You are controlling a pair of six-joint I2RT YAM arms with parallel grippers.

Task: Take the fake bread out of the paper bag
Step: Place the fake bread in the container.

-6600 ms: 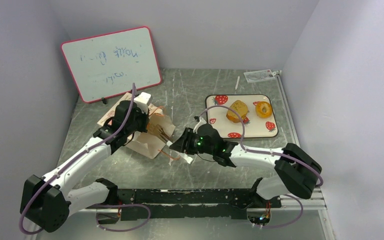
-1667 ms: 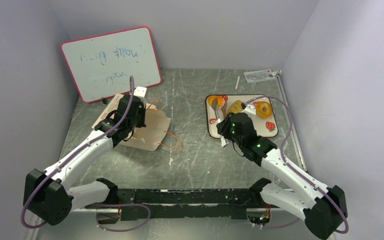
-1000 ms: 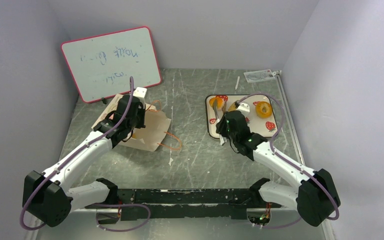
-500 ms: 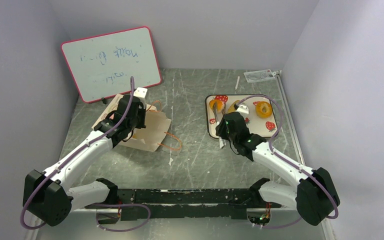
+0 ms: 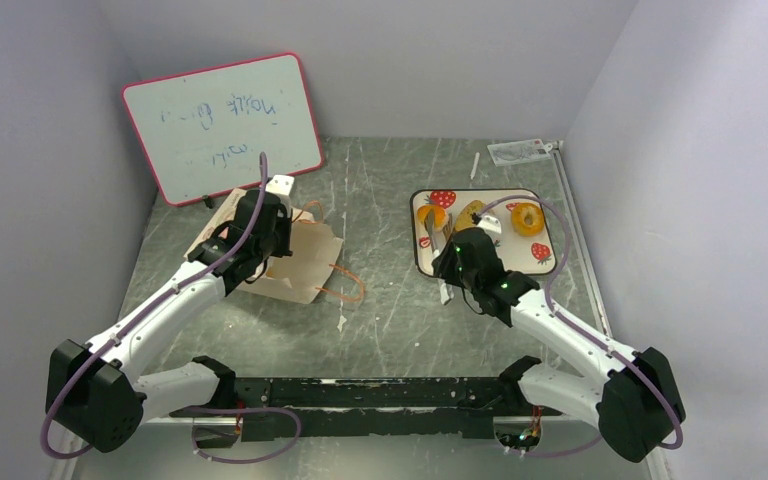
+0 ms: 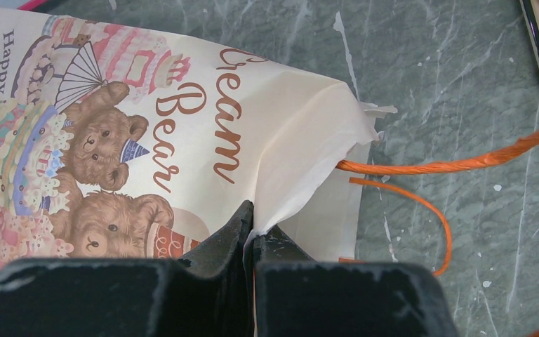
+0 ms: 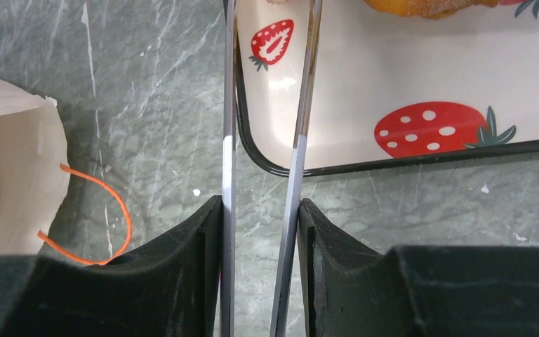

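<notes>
Three pieces of fake bread (image 5: 470,213) lie on the strawberry-printed tray (image 7: 407,77) on the right half of the desk (image 5: 390,310), toward its far edge: a small orange oval roll (image 5: 432,216) at the tray's left end, a brown speckled loaf chunk (image 5: 471,211) in the middle and a ring bagel (image 5: 527,217) at the right end. The paper bag (image 6: 182,126) lies flat on the left half of the desk, just in front of the pink-framed whiteboard (image 5: 222,125) leaning in the far left corner. Its bear print faces up, its mouth points toward the tray, and its orange cord handles (image 6: 428,167) trail onto the desk.

The left end effector (image 6: 251,225) is pinched fully closed on the upper edge of the bag's mouth, lifting a fold of paper. The right end effector (image 7: 260,210) clamps a pair of metal tongs (image 7: 228,105). Their two arms stand apart and reach over the tray's near left rim. From above the tips end near the roll; whether they touch it cannot be told.
</notes>
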